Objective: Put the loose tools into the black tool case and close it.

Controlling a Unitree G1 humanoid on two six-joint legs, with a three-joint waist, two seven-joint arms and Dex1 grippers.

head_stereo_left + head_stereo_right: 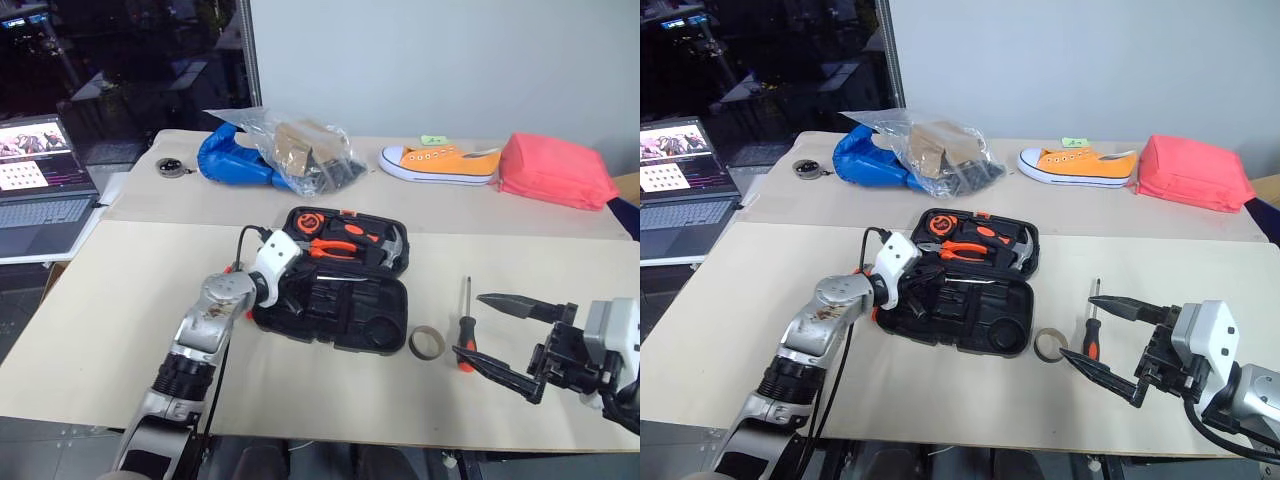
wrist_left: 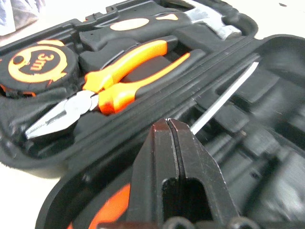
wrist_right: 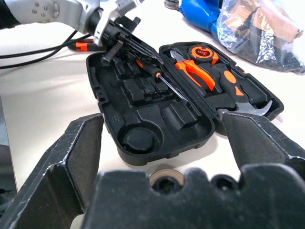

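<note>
Screwdrivers are being judged light, stiff and slim, with a bare steel shaft likely to slip, so the loose one (image 1: 465,332) lying on the table (image 1: 120,300) just beside the tape roll (image 1: 426,342), right of the open case (image 1: 345,330), is best being taken by its orange-and-black handle. The left gripper (image 2: 169,125) is being held with its fingers pressed together over the near half of the case, its tips beside a thin screwdriver (image 3: 162,82) lying in the slots there, nothing being seen between them. The right gripper (image 1: 500,335) is being held wide apart and empty above the table near the loose screwdriver.
</note>
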